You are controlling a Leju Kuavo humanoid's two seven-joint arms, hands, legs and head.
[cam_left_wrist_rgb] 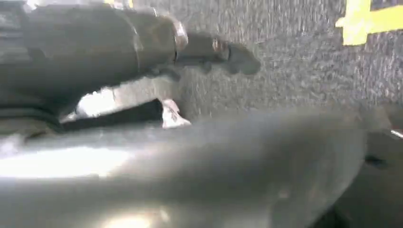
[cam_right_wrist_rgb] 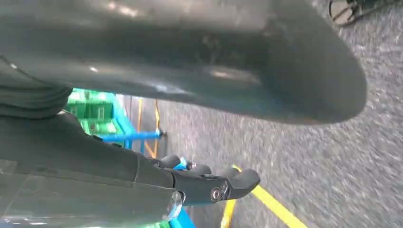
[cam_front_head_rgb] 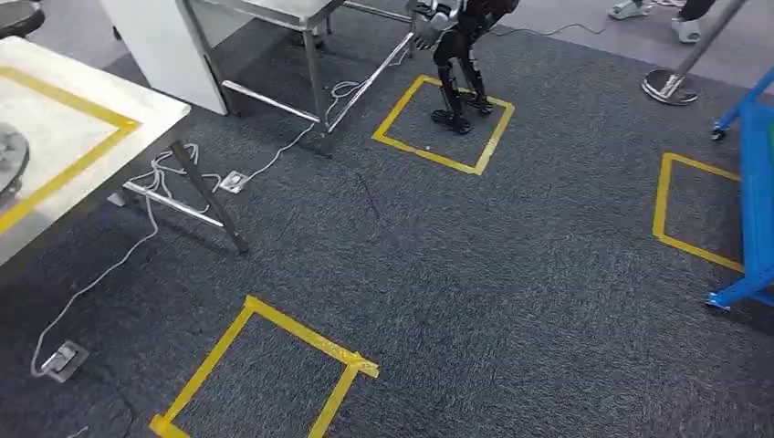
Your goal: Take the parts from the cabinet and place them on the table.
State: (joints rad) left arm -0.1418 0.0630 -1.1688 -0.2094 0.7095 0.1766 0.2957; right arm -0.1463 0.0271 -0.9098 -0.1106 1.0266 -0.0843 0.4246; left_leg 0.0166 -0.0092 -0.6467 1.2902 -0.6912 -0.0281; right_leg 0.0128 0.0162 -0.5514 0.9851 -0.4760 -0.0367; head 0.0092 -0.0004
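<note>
Head view: looks down on dark grey carpet (cam_front_head_rgb: pixel 511 274) crossed by yellow tape squares (cam_front_head_rgb: pixel 265 374). White table (cam_front_head_rgb: pixel 64 128) with yellow tape border at near left, on steel legs, with white cables (cam_front_head_rgb: pixel 164 173) trailing under it to floor sockets. Second steel bench (cam_front_head_rgb: pixel 292 27) far left. Another dark humanoid robot (cam_front_head_rgb: pixel 461 64) far centre, standing inside a tape square. Blue cabinet (cam_front_head_rgb: pixel 753 182) at the right edge, beside another tape square. Stand base (cam_front_head_rgb: pixel 668 87) and a person's feet (cam_front_head_rgb: pixel 657 14) at the far right. No parts to be made out on the table or in the cabinet from here; a round grey object cut off at the table's left edge, unidentifiable.

Left wrist view: blurred. Left hand (cam_left_wrist_rgb: pixel 142 52) over carpet, dark fingers (cam_left_wrist_rgb: pixel 233 54) stretched out and apart from the thumb, holding nothing visible. Scrap of yellow tape beyond.

Right wrist view: right hand (cam_right_wrist_rgb: pixel 180 180) likewise hanging above carpet, fingers extended and slightly curled, nothing between them. Blue cabinet frame with green bins (cam_right_wrist_rgb: pixel 92 109) beyond it, yellow tape line close by.

Judgement on progress: early or between trips. Nothing in either hand, cabinet off to the right and not yet faced, so approach, pick and carry to the table all seem left to do.
</note>
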